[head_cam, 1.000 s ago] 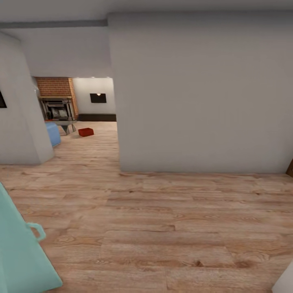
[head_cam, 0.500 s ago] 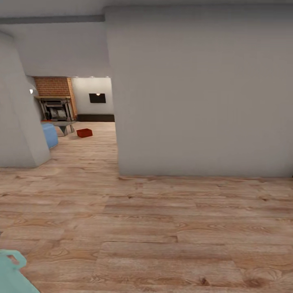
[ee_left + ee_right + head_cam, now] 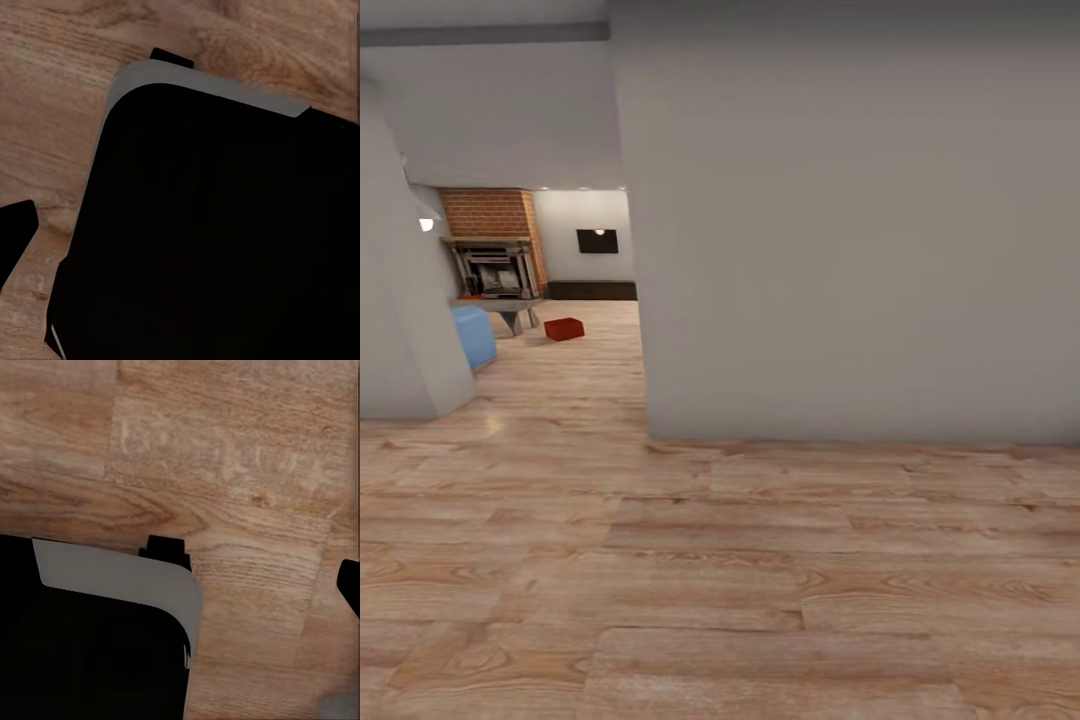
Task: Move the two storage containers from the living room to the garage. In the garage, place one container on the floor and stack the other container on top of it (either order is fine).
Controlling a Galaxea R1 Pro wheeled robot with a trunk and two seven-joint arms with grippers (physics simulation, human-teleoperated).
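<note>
I'm in a hallway on light wood-plank flooring [image 3: 760, 580], facing a big pale grey wall [image 3: 860, 230] that takes up most of the head view. To its left an opening leads into the living room [image 3: 575, 300]. One storage container [image 3: 564, 329], orange-red, sits on the plank floor far back in there, just right of the grey low table [image 3: 512, 308] and well ahead of me. I can see just this one bin; can't tell where the second is. Behind the table is the brick fireplace [image 3: 495, 245], and a blue seat [image 3: 475, 335] stands near the left wall corner [image 3: 405, 330]. A dark panel [image 3: 597, 240] hangs on the far wall, with a small light above it.

Left wrist view: black robot body [image 3: 217, 240] with a grey edge over wood planks, a dark tip [image 3: 15, 236] at the frame edge. I can't tell whether the left gripper's fingers are apart or together.

Right wrist view: the same black-and-grey body [image 3: 97, 630] over planks, a dark sliver [image 3: 351, 585] at the edge. I can't tell the right gripper's state either.
</note>
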